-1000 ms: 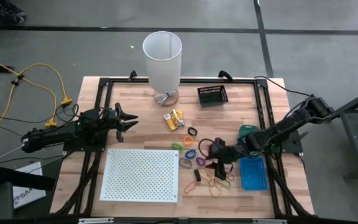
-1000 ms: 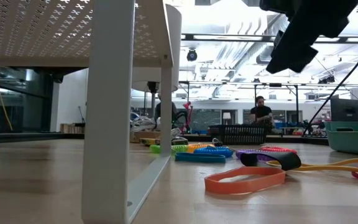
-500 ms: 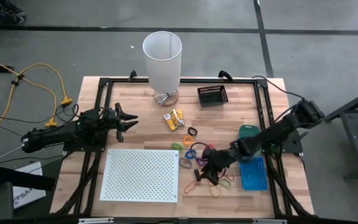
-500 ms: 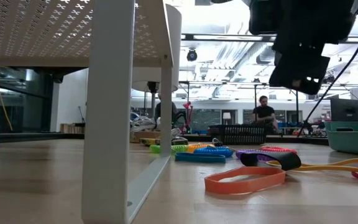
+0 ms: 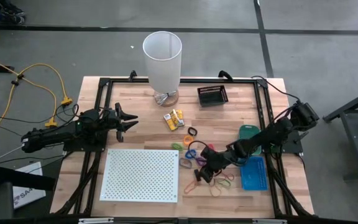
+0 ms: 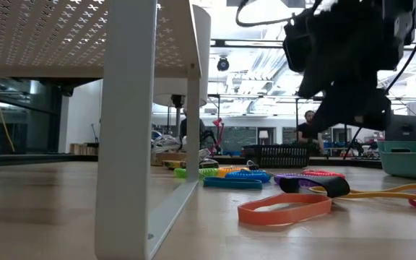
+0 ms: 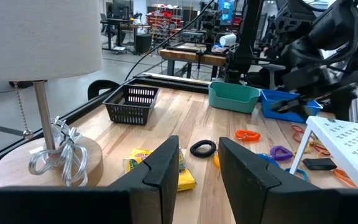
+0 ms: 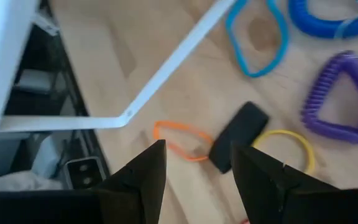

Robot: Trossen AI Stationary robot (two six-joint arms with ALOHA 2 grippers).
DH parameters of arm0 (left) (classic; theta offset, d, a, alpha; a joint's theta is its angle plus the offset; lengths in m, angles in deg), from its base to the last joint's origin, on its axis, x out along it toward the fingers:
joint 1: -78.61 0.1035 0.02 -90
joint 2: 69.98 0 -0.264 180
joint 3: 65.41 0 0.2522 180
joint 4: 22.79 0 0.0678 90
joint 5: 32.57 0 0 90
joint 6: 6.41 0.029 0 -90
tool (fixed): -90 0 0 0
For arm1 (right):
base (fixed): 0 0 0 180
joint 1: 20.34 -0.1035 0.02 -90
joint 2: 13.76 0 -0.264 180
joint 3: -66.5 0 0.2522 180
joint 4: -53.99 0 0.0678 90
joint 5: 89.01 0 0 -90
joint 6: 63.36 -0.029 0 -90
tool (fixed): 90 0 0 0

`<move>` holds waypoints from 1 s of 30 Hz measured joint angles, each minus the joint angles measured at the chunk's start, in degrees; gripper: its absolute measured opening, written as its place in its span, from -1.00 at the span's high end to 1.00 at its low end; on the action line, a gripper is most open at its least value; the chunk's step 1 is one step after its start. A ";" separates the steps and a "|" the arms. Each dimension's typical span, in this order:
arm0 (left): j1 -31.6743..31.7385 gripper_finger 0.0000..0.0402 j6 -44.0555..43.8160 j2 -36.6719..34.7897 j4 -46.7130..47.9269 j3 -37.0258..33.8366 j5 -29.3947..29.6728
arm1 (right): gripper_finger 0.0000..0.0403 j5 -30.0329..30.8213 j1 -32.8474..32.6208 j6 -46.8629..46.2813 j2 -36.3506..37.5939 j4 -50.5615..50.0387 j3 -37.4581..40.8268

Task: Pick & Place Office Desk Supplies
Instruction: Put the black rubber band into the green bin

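Note:
The desk supplies lie loose on the table's right half: yellow packets [image 5: 174, 119], a black ring [image 5: 192, 132], green [image 5: 178, 146], blue [image 5: 191, 152] and purple [image 8: 337, 115] loops, an orange rubber band [image 8: 178, 140], a yellow band [image 8: 293, 146] and a small black clip [image 8: 238, 135]. My right gripper [image 5: 204, 173] hangs open, slanting down over the clip and bands, with nothing between its fingers [image 8: 145, 177]. My left gripper [image 5: 131, 119] waits level at the table's left side, open and empty [image 7: 199, 167].
A white perforated board [image 5: 142, 175] on legs stands at the near middle, its leg [image 8: 166, 68] close to my right gripper. A white lamp [image 5: 162, 59] and a black basket [image 5: 212, 94] stand at the far edge. A green bin [image 5: 248, 131] and a blue tray [image 5: 252, 172] are at the right.
My right gripper has come down and gone toward the table's left and near edges, over the clip and rubber bands, rolling about its own pointing line as it went. Its fingers have stayed open. Nothing on the table has moved.

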 joint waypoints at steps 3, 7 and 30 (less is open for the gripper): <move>0.01 0.46 0.00 0.00 0.00 0.00 0.00 | 0.18 0.96 0.00 -1.42 0.00 -2.34 0.00; 0.01 0.46 0.00 0.00 0.00 0.00 -0.01 | 0.18 1.92 -0.04 -2.84 0.00 -3.92 0.00; -0.01 0.46 0.00 -0.02 -0.05 0.00 -0.02 | 0.18 -1.43 -1.25 -10.51 -8.48 5.07 0.02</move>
